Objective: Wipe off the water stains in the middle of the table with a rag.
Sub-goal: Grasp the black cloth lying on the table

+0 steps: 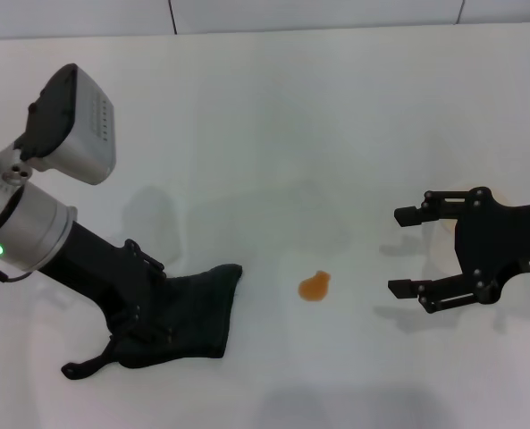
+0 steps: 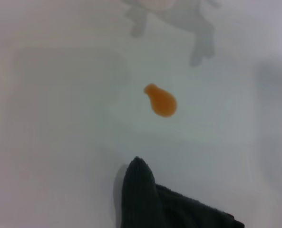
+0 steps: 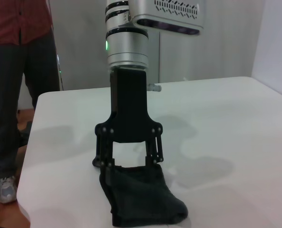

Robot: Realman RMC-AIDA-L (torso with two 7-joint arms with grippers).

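Table (image 1: 273, 134): broad white top, smooth, fills the head view; shadows of both arms fall across it.
Stain (image 1: 315, 286): one small orange-amber blot, rounded with a short neck, on bare table near the middle. Sits between the two grippers, closer to the rag than to the right gripper. Dry table all round it; nothing touches it. Also plain in the left wrist view (image 2: 160, 100).
Rag (image 1: 193, 308): dark green-black cloth, lying flat on the table at the robot's left, just beside the stain but apart from it. One corner points toward the stain; a thin tail trails out at the opposite end. Right wrist view shows it bunched under the left gripper (image 3: 141, 199).
Left gripper (image 1: 144, 313): down on the rag, arm slanting in from the left edge. Fingers partly open and set on the near end of the cloth; whether they pinch any of it cannot be told.
Right gripper (image 1: 406, 252): at the robot's right, well apart from the stain, pointing toward it. Jaws spread wide, nothing between them.
Cup (image 1: 445, 234): pale rim, mostly hidden behind the right gripper.
Person (image 3: 17, 71): standing beside the table, red shirt, dark trousers, seen only in the right wrist view.
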